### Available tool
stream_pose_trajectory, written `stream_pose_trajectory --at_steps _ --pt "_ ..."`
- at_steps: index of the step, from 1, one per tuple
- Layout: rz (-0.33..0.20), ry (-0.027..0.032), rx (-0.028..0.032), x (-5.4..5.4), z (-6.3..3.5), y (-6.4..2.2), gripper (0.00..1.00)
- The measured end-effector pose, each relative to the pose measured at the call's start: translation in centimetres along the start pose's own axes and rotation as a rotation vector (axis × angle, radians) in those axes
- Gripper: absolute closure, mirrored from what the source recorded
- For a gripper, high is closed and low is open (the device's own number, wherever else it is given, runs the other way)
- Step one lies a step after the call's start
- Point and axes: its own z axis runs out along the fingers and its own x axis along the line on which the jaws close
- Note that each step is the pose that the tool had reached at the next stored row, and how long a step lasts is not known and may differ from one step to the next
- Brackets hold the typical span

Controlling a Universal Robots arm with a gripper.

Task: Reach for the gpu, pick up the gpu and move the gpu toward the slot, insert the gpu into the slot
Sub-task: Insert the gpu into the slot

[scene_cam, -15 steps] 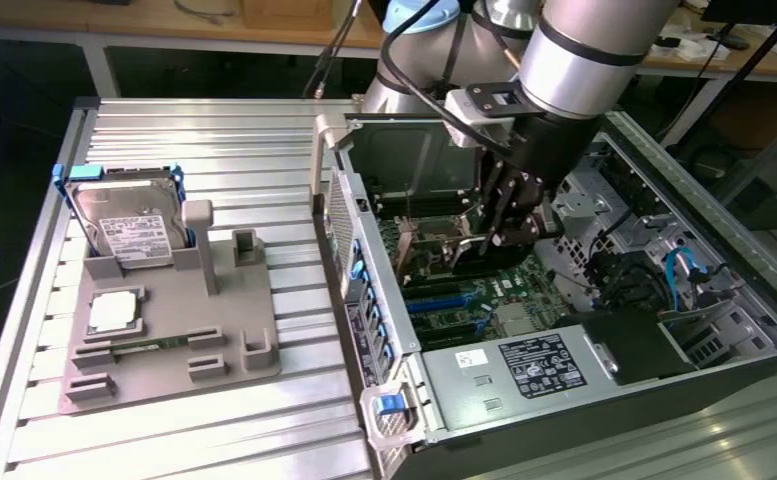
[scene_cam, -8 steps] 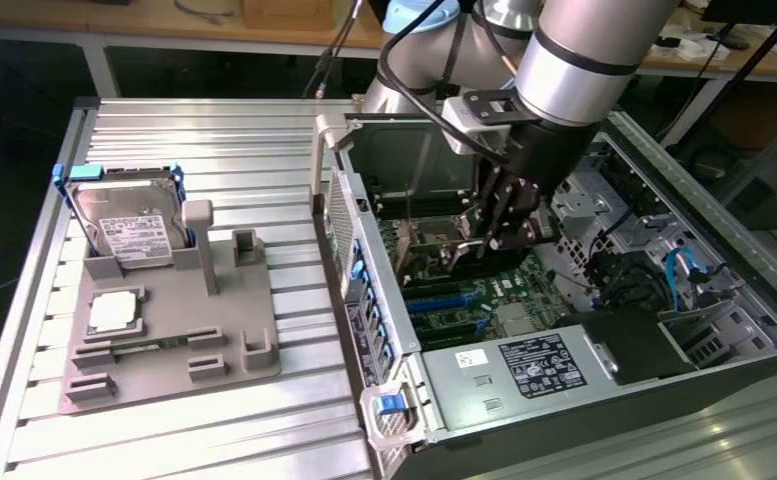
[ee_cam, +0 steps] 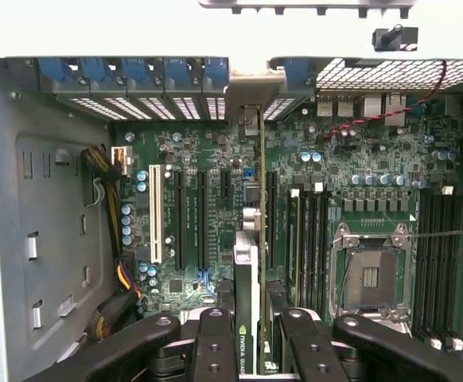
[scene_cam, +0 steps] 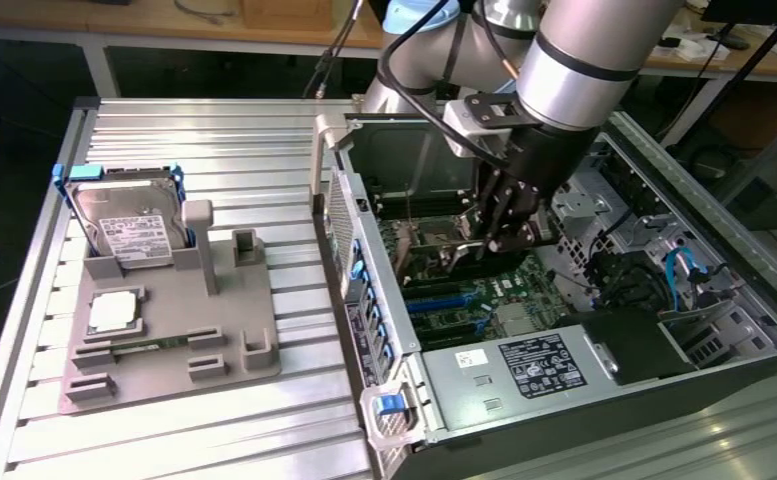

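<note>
— Where was the gpu (ee_cam: 248, 263)?
— Edge-on inside the open computer case (scene_cam: 522, 365). It stood over the motherboard (ee_cam: 359, 183) among the black expansion slots (ee_cam: 202, 215), bracket end toward the case's vented rear wall.
— And the gripper (ee_cam: 251, 322)?
— Clamped on the card's upper edge, fingers (ee_cam: 214, 342) on either side. Whether the card sat fully in a slot, I couldn't tell.

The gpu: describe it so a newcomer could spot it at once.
Look inside the open computer case, at the green motherboard. The gpu is the thin card seen edge-on, clamped in the dark tool. Unlike the empty slots beside it, it carries an NVIDIA label.
</note>
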Motion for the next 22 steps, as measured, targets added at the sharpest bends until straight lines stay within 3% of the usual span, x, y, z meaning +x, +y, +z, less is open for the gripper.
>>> stream_pose_trajectory --at_steps 2,9,22 --pt "0.006 0.0003 -0.0027 0.0 0.04 -0.09 0.73" --pt "0.059 0.0006 -0.0019 0.0 1.02 -0.08 0.73" --pt "0.060 -0.0017 -0.0030 0.0 2.59 0.11 0.73"
